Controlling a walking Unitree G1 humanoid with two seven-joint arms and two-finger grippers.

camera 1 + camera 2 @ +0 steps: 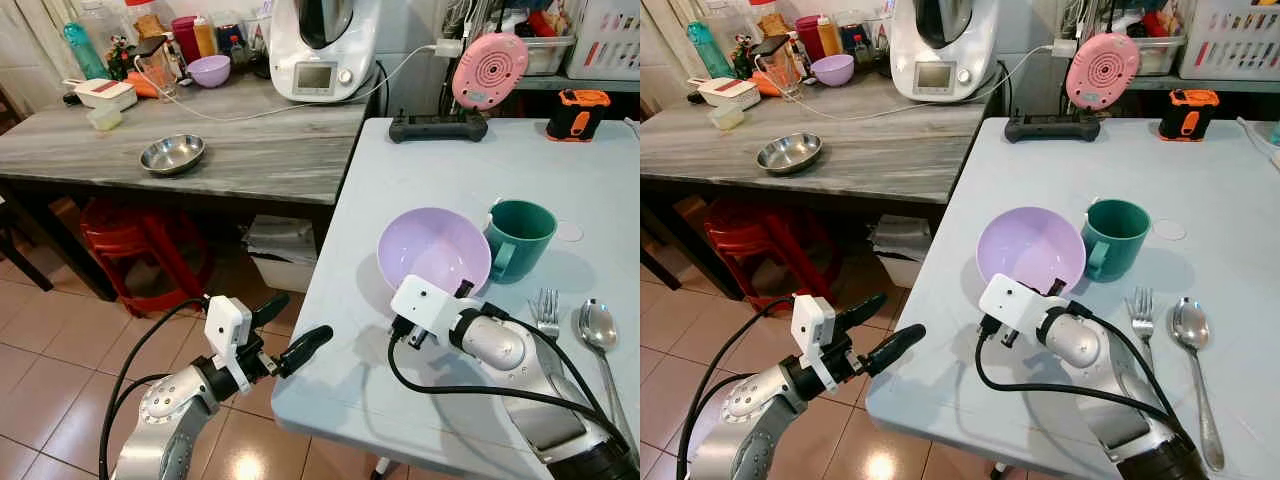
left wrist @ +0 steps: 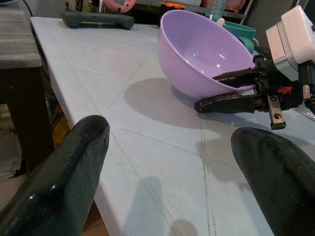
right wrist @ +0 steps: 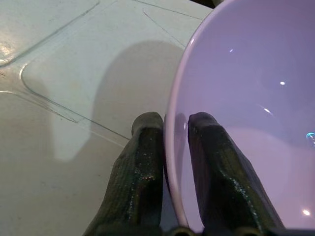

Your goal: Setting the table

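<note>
Right gripper pinched thinly on tilted lavender plastic bowl rim beside teal mug; left gripper agape, empty; slip, likely knocking mug.

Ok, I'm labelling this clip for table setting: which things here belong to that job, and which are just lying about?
Part of the job:
- purple bowl, its rim pinched by the right gripper
- green mug
- fork
- spoon
- white table

Lying about:
- steel bowl on the grey counter
- kitchen machine
- pink round device
- orange tool
- red stools
</note>
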